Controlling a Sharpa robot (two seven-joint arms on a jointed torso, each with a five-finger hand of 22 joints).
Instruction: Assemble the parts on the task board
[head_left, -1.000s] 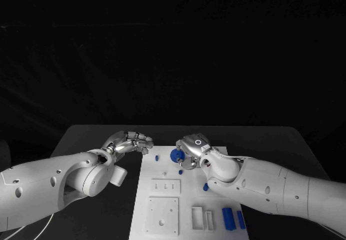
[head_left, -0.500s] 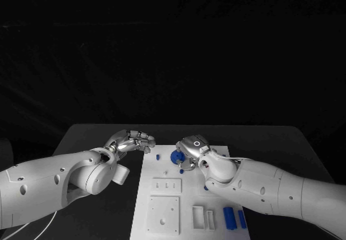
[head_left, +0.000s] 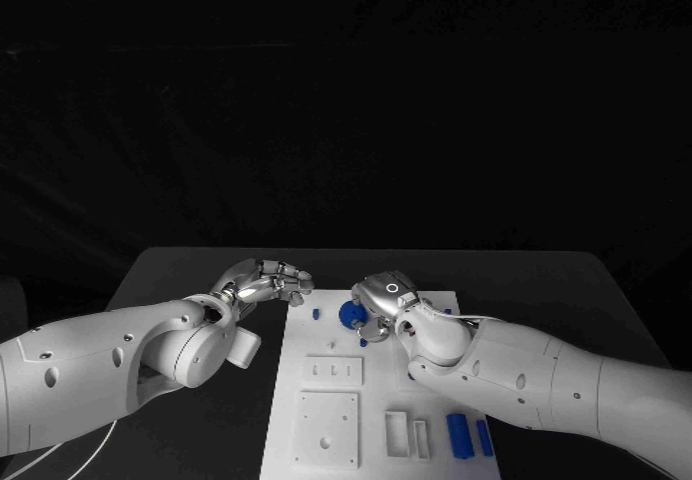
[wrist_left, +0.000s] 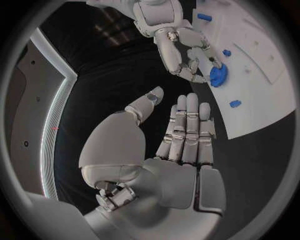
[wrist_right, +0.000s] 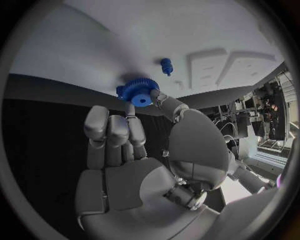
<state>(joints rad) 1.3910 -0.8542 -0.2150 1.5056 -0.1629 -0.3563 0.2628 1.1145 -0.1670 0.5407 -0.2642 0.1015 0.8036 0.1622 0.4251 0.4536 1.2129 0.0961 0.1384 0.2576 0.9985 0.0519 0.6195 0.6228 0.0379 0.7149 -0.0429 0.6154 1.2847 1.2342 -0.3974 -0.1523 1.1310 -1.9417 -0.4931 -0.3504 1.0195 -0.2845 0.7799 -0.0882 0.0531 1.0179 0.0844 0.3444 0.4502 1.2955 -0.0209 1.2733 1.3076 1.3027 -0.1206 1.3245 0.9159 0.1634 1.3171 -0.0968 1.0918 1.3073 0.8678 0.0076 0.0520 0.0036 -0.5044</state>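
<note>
The white task board (head_left: 378, 398) lies in the middle of the table. My right hand (head_left: 387, 300) hovers over its far end and pinches a blue gear (head_left: 351, 315) between thumb and fingertips. In the right wrist view the gear (wrist_right: 139, 92) sits at the fingertips, close against the board (wrist_right: 187, 30), near a small blue peg (wrist_right: 166, 65). My left hand (head_left: 268, 281) is just off the board's far left corner and holds nothing. Its fingers (wrist_left: 187, 130) lie side by side with the thumb apart. The left wrist view also shows the right hand (wrist_left: 181, 47) on the gear (wrist_left: 219, 75).
Small blue pegs stand on the board (head_left: 313, 316) (head_left: 361, 344), and another blue piece (head_left: 411, 375) shows beside my right forearm. Two long blue parts (head_left: 457, 436) (head_left: 482, 438) lie at the near right corner. White recessed blocks (head_left: 327, 430) fill the near left.
My left hand has edged slightly toward the board's far corner. The right hand keeps the gear in nearly the same place.
</note>
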